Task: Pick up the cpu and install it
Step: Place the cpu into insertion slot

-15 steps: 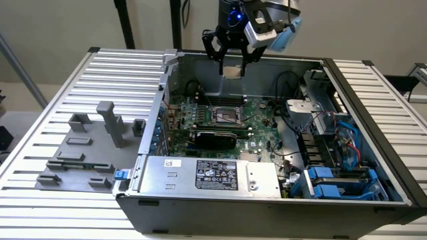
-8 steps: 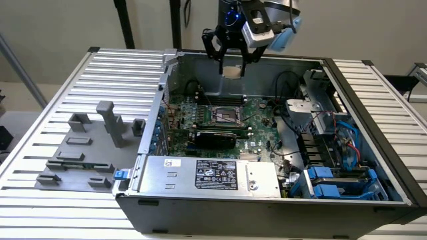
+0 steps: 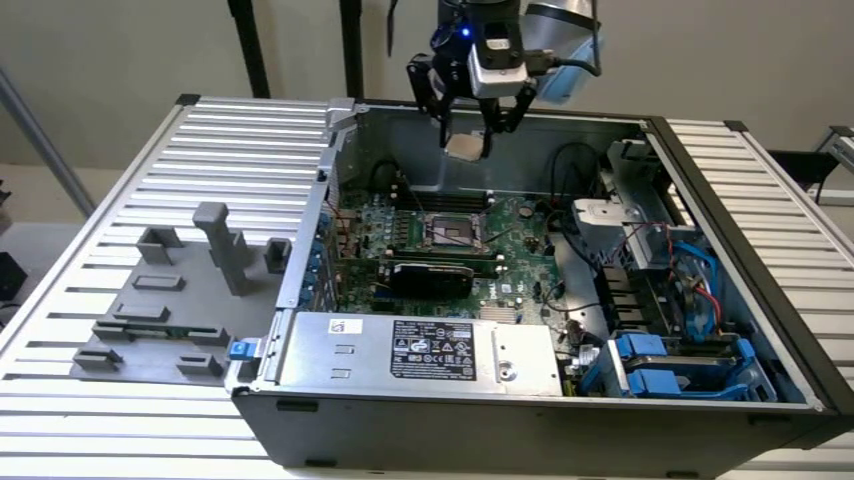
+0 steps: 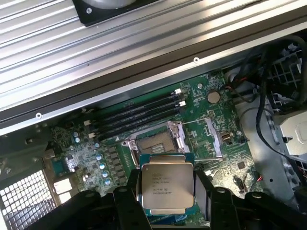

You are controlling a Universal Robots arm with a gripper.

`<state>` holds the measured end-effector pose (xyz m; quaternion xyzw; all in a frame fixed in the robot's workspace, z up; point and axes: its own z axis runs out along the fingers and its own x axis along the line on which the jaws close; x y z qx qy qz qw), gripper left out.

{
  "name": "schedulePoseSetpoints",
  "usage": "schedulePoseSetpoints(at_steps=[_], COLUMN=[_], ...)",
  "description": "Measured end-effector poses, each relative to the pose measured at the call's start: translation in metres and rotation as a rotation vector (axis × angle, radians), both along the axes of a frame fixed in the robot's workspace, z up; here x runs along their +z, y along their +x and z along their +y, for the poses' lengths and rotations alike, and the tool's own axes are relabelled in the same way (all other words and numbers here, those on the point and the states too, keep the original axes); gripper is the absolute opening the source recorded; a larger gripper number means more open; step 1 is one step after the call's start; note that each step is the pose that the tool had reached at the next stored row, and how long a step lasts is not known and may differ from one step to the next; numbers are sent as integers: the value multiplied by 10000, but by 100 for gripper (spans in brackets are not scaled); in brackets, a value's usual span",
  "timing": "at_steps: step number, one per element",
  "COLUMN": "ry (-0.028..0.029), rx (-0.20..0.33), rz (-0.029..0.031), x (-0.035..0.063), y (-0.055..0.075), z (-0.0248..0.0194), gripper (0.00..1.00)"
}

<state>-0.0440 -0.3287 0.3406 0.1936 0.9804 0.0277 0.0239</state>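
My gripper (image 3: 467,128) hangs above the open computer case, over its back half, and is shut on the cpu (image 3: 465,147), a small pale silver square held by its edges. In the wrist view the cpu (image 4: 165,187) sits flat between the black fingers (image 4: 204,191), its printed metal top facing the camera. Well below it lies the open socket (image 3: 454,232) on the green motherboard (image 3: 507,250). The wrist view shows that socket (image 4: 156,142) with its metal frame and lever lifted, a little apart from the cpu.
The black case wall (image 3: 534,400) surrounds the board, with a silver power supply (image 3: 414,350) in front and blue drive bays (image 3: 667,360) at the exterior view's right. Grey fixture blocks (image 3: 174,300) stand on the slatted table (image 3: 120,200) at the exterior view's left. Cables (image 3: 627,250) run beside the board.
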Motion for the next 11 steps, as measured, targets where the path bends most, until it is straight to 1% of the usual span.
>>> schedulePoseSetpoints(at_steps=[11], ry=[1], rx=[-1895], rz=[0], x=[-15], y=[0], z=[0], gripper=[55])
